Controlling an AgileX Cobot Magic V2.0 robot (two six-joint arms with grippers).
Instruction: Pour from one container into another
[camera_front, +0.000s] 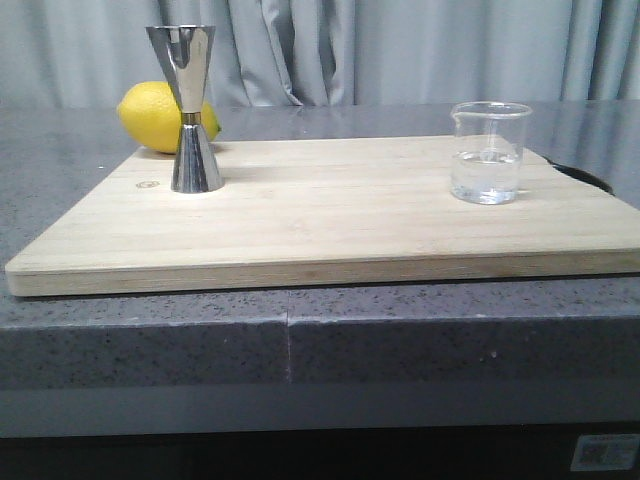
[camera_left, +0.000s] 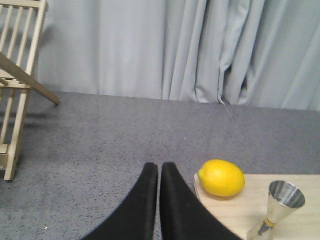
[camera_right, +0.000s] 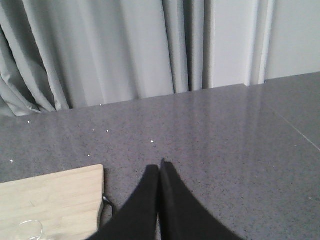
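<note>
A clear glass beaker (camera_front: 489, 152) with some water in it stands on the right part of the wooden cutting board (camera_front: 330, 215); its rim (camera_right: 29, 230) just shows in the right wrist view. The steel jigger (camera_front: 190, 108) stands upright at the board's back left and shows again as the jigger (camera_left: 280, 207) in the left wrist view. My left gripper (camera_left: 159, 168) is shut and empty, hanging over the grey counter left of the board. My right gripper (camera_right: 160, 168) is shut and empty, over the counter right of the board. Neither arm shows in the front view.
A yellow lemon (camera_front: 160, 117) lies behind the jigger at the board's back left corner, seen also as the lemon (camera_left: 221, 177). A wooden rack (camera_left: 17, 85) stands far left on the counter. Grey curtains (camera_front: 400, 50) hang behind. A dark cable (camera_front: 585, 175) lies by the board's right edge.
</note>
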